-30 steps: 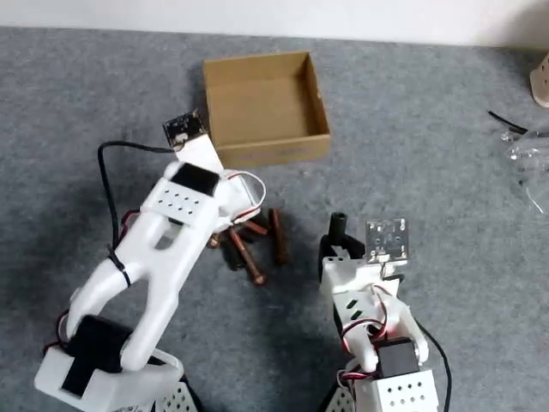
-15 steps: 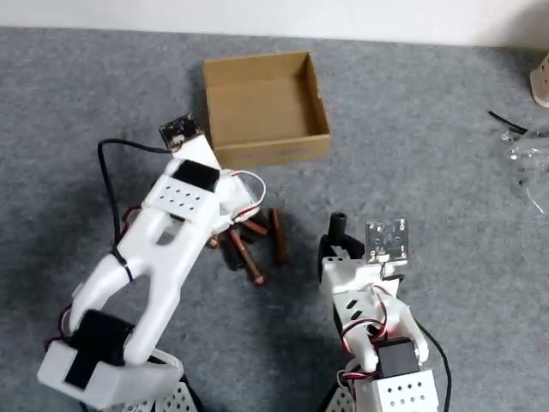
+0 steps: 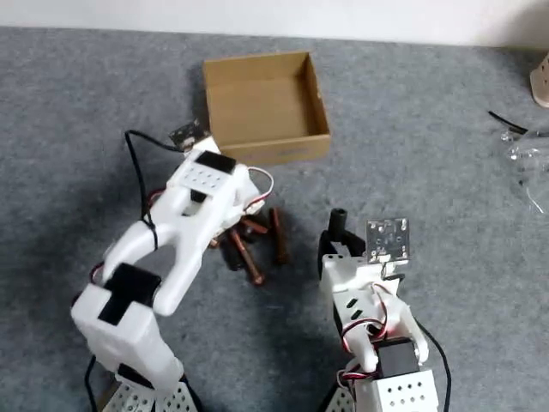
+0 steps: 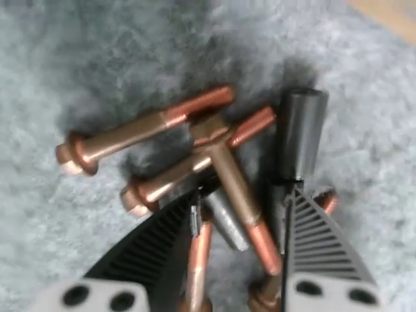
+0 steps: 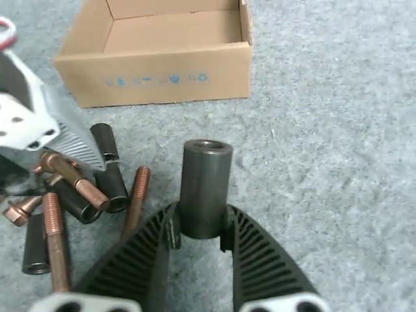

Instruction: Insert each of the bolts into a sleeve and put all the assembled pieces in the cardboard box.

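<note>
Several copper bolts (image 3: 255, 253) and black sleeves (image 5: 114, 185) lie in a heap on the grey carpet, in front of the cardboard box (image 3: 266, 107). My left gripper (image 4: 240, 208) is open, low over the heap. Its fingers straddle a bolt (image 4: 237, 192) that lies across others, and a black sleeve (image 4: 302, 133) lies just beyond one fingertip. My left arm (image 3: 206, 184) covers part of the heap in the high view. To the right of the heap, my right gripper (image 5: 200, 224) is shut on an upright black sleeve (image 5: 205, 185) with its open end up.
The cardboard box (image 5: 156, 58) holds nothing and stands just beyond the heap. Clear plastic bits and a black wire (image 3: 519, 142) lie at the far right, beside a beige object (image 3: 540, 81) at the edge. Bare carpet surrounds the arms.
My left arm has swung to the right and come down closer over the heap of bolts. The right arm and its sleeve have not moved.
</note>
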Available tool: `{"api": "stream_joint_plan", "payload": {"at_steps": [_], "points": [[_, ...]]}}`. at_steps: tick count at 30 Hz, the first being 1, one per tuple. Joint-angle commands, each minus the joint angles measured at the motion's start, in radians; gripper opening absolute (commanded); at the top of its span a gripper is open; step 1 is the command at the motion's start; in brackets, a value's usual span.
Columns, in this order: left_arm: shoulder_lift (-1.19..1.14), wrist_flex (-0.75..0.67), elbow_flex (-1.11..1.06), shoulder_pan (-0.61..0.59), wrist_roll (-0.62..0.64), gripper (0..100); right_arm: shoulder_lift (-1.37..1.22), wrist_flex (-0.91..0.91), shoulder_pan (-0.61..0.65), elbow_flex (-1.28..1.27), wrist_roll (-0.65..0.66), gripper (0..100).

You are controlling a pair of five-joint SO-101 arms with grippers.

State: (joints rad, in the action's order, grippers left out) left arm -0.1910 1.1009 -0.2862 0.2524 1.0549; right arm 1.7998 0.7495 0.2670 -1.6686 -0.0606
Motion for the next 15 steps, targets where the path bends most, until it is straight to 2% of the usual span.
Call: {"api": "stream_joint_plan", "payload": {"at_steps": [1, 5, 10, 15], "points": [[-0.044, -0.011, 0.082, -0.015, 0.009, 20, 0.016, -0.041, -0.007, -0.022, 0.011, 0.3], [-0.058, -0.011, 0.088, -0.048, 0.071, 20, 0.016, -0.041, -0.008, -0.022, 0.011, 0.3], [-0.065, -0.011, 0.084, -0.061, 0.078, 20, 0.016, -0.044, -0.010, -0.022, 0.011, 0.3], [-0.068, -0.011, 0.081, -0.062, 0.077, 12, 0.016, -0.044, -0.012, -0.022, 0.011, 0.3]]}}
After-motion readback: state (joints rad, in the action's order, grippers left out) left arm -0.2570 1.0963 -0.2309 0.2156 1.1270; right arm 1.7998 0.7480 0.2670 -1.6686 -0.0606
